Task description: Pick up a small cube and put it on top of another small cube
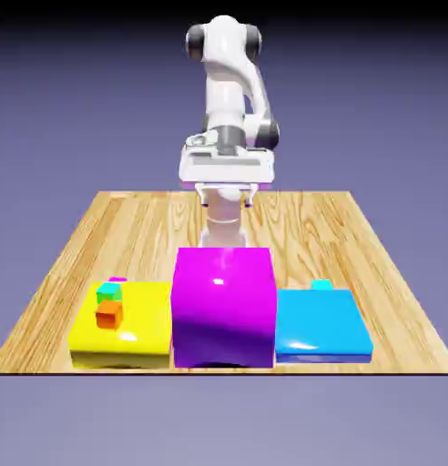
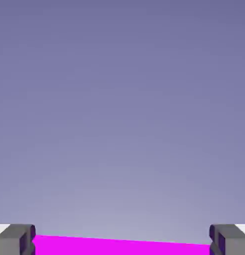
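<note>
The small pink cube peeks out as a sliver at the far edge of the yellow slab, just behind a teal cube. The small cyan-blue cube sits at the far edge of the flat cyan slab on the exterior view's right. My gripper hangs open high above the table, behind the big magenta block, holding nothing. In the hand view my gripper shows both grey fingertips far apart, with a magenta strip between them and only backdrop above.
An orange small cube rests on the yellow slab in front of the teal one. The tall magenta block stands between the two slabs near the wooden table's front edge.
</note>
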Motion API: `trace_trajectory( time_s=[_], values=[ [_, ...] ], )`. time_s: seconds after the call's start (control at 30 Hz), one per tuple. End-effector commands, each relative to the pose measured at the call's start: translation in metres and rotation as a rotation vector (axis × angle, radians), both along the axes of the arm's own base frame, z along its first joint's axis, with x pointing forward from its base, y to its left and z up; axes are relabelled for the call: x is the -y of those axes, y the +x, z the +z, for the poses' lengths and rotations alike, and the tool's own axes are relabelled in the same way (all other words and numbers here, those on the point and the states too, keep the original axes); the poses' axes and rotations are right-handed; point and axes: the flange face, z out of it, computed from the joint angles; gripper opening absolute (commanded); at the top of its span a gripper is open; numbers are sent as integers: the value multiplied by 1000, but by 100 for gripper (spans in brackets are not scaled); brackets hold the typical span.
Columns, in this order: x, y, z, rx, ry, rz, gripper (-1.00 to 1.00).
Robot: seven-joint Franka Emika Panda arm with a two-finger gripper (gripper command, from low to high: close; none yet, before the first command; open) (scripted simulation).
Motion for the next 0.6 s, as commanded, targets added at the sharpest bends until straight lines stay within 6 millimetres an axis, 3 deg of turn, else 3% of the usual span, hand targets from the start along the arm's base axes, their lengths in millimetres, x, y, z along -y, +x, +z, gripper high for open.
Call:
trace_trajectory(
  time_s=[0.0,0.3,0.57],
  values=[
    [4,8,1,-18,-32,10,0],
    [37,78,3,-202,-231,148,0],
    [106,116,-69,-490,-236,326,0]
  ],
)
